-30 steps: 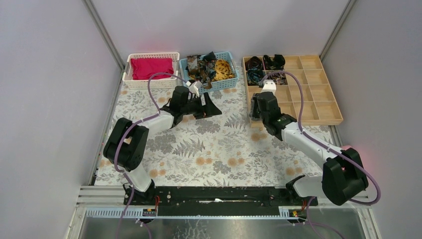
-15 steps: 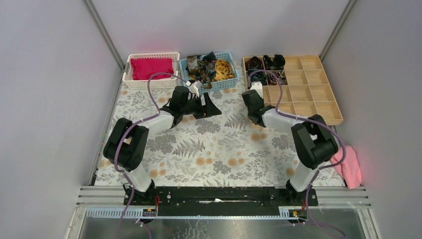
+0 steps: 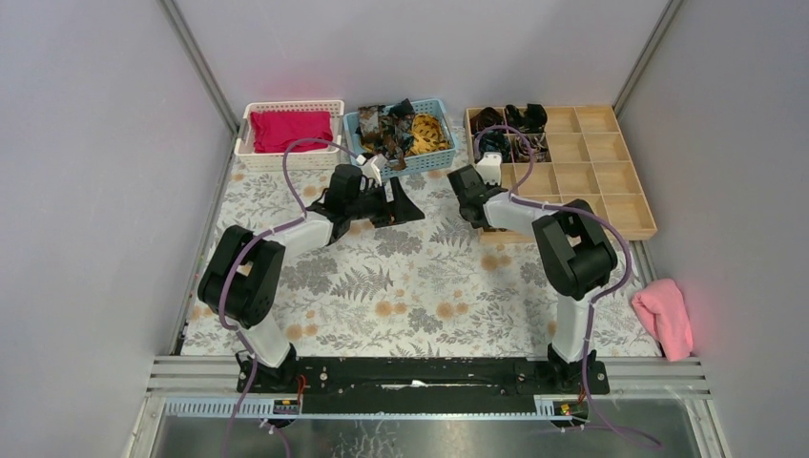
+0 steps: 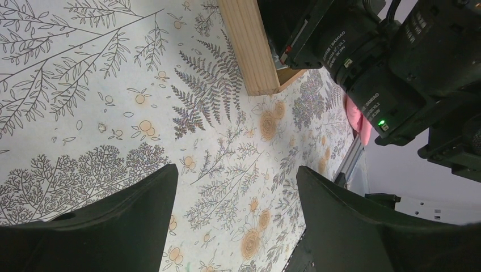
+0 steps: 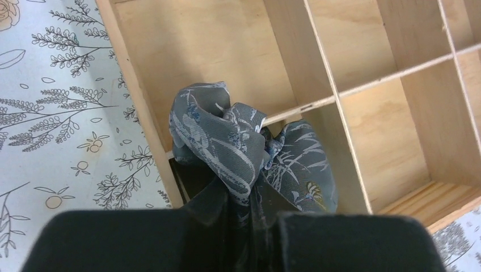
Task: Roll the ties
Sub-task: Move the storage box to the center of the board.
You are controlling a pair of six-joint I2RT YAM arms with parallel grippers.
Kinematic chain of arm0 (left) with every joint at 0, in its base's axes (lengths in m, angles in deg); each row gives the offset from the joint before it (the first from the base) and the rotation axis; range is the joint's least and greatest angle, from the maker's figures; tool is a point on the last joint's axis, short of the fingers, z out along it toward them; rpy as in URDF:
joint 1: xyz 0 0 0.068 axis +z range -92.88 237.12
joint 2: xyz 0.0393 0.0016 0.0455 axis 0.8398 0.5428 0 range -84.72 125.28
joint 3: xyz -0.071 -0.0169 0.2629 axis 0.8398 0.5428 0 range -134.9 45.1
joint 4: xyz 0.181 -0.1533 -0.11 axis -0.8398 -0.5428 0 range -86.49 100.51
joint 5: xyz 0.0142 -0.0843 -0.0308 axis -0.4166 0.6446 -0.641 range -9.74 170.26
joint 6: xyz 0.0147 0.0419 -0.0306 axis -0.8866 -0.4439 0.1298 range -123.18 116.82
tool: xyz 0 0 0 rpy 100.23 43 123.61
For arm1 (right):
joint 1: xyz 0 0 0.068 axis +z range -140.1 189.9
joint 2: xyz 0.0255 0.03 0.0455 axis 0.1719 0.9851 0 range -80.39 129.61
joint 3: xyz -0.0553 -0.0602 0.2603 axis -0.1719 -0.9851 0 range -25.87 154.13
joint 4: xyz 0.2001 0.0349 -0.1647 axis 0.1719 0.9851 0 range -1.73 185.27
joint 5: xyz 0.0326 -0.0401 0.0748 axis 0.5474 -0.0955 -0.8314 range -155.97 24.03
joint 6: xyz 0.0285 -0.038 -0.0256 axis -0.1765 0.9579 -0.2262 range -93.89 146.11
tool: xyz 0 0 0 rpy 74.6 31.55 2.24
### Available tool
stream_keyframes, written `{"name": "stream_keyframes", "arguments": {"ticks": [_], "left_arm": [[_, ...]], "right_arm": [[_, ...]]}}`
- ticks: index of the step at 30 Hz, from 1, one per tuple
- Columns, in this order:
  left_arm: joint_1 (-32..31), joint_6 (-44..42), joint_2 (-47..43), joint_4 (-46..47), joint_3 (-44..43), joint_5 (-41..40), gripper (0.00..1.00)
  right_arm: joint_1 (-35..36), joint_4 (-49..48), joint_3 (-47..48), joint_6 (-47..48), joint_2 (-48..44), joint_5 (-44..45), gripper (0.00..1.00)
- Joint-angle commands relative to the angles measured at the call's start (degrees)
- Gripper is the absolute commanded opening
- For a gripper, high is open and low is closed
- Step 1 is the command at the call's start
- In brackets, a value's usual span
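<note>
Right gripper (image 5: 249, 218) is pinched tight on a grey patterned tie (image 5: 227, 141), bunched into a loose coil over the wooden organiser tray (image 5: 334, 85); the bundle sits straight ahead of the claw, in the tray's left column, and it straddles a divider rather than one cell, its wider spread running across that slat; by my read, the drop hinges on shifting it to one side of the divider before letting go. Left gripper (image 3: 405, 205) hangs spread wide and empty over the floral tablecloth (image 3: 382, 286), apart from the tray; the right arm is plainly nearer. Loose ties (image 3: 405, 132) wait in the blue basket (image 3: 420, 164); rolled ones (image 3: 506, 119) occupy the tray's far cells.
</note>
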Motion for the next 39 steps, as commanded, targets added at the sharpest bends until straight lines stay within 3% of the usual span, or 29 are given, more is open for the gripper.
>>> {"name": "stream_keyframes", "arguments": {"ticks": [1,10,20,26,29,33,35,39], "left_arm": [[0.0,-0.8,0.5,2.6,-1.4,0.4,0.84],[0.0,0.1,0.9,4.7,-0.6,2.3,0.84],[-0.1,1.1,0.9,6.5,0.7,2.9,0.83],[-0.3,1.0,0.1,6.5,1.3,3.6,0.83],[-0.3,0.4,-1.0,5.7,1.4,3.5,0.83],[-0.4,0.0,-2.6,4.7,1.5,3.3,0.83],[-0.4,-0.2,-3.5,4.2,1.5,3.3,0.83],[-0.5,-1.1,-5.8,2.8,1.7,2.3,0.83]], "right_arm": [[2.6,6.5,-0.7,-10.9,2.9,1.6,0.0],[11.4,25.8,3.4,-26.4,13.3,6.8,0.0],[17.9,35.4,-2.3,-39.5,18.1,6.2,0.0],[21.8,48.1,3.1,-48.5,25.7,7.2,0.0],[22.4,48.3,1.6,-51.4,24.5,5.8,0.0],[22.7,32.7,-9.2,-47.3,19.1,-4.4,0.0],[23.1,33.7,-11.7,-50.0,18.3,-4.4,0.0],[24.9,25.1,-22.0,-49.3,10.2,-9.2,0.0]]}}
